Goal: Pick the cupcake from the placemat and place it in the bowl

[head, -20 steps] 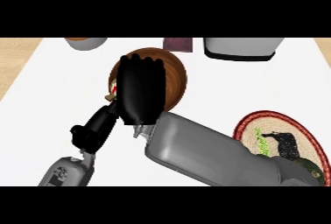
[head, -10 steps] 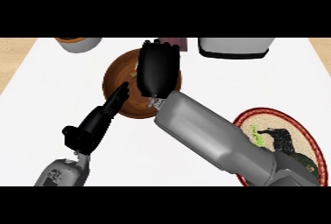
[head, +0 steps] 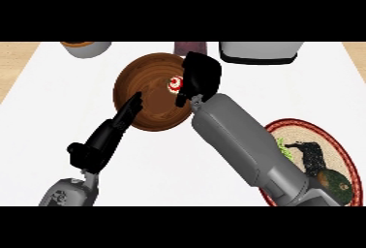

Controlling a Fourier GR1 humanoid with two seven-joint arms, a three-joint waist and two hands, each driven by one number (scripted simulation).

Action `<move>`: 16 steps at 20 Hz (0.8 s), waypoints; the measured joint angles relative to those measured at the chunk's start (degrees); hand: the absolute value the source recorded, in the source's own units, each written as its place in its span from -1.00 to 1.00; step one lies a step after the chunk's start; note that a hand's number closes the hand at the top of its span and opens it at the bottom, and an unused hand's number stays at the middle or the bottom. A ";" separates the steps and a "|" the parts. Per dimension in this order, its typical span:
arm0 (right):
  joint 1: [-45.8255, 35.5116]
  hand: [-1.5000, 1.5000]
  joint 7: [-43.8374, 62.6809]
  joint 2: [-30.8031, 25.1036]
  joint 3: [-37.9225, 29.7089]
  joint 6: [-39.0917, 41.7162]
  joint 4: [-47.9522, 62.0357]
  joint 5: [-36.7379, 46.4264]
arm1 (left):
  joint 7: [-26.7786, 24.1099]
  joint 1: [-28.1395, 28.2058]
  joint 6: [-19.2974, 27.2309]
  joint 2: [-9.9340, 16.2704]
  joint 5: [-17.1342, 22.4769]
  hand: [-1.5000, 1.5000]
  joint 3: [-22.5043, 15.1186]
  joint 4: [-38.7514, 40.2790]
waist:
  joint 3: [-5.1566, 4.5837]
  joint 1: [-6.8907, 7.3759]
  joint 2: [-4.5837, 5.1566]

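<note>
The right hand (head: pixel 200 80) hangs over the right rim of the bowl (head: pixel 146 92), its back turned up toward the view, so whether its fingers are curled or straight cannot be told. The cupcake (head: pixel 175 85), white with red on top, shows just at the left edge of that hand, inside the bowl's outline on its right side; whether the hand touches it or whether it rests on the bowl's floor cannot be made out. The bowl is brown and wood-grained, standing on the white desk (head: pixel 43 111) toward the far middle. The left hand (head: pixel 107 138) lies lower left with its fingers held straight and together, the tips reaching over the bowl's near left rim, holding nothing. The grey right forearm (head: pixel 243 145) runs from the lower right up to the bowl. At the right, partly under that forearm, lies the round placemat (head: pixel 328 140) with a red border and a dark figure on it. Along the far edge stand a grey container (head: pixel 259 52), a dark red object (head: pixel 190 47) and a small grey dish (head: pixel 85 48), all cut by the upper edge
</note>
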 measured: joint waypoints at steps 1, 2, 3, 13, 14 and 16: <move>0.08 -1.00 -2.17 0.03 -0.89 -0.86 1.21 -0.98 | -0.24 0.10 -0.52 0.26 0.31 0.00 0.49 0.20 | 0.00 -0.01 0.00; 0.91 -1.00 -4.23 0.06 -1.39 -2.02 1.69 -1.44 | -0.41 0.61 -0.94 0.51 0.47 0.00 0.76 -0.06 | 0.00 -0.12 -0.05; 1.08 -1.00 -6.24 0.08 -2.09 -3.34 2.33 -2.00 | -0.14 0.77 -0.56 0.07 0.14 0.00 0.58 -0.17 | 0.00 -0.16 -0.05; 1.12 -1.00 -9.32 -0.63 -7.51 -19.61 0.38 -1.38 | -0.53 1.05 -1.20 -0.62 -0.46 0.00 1.55 0.41 | 0.00 -1.29 -0.43; 1.96 -1.00 -9.17 -1.03 -8.35 -20.78 -0.89 -1.33 | -0.61 0.86 -1.28 -0.51 -0.33 0.00 2.03 0.82 | 0.00 -1.54 -0.49; 4.16 -1.00 -8.80 -2.09 -9.99 -21.97 -4.17 -1.67 | -1.10 1.79 -1.11 -0.74 -0.65 0.00 1.94 0.59 | 0.00 -1.86 -0.62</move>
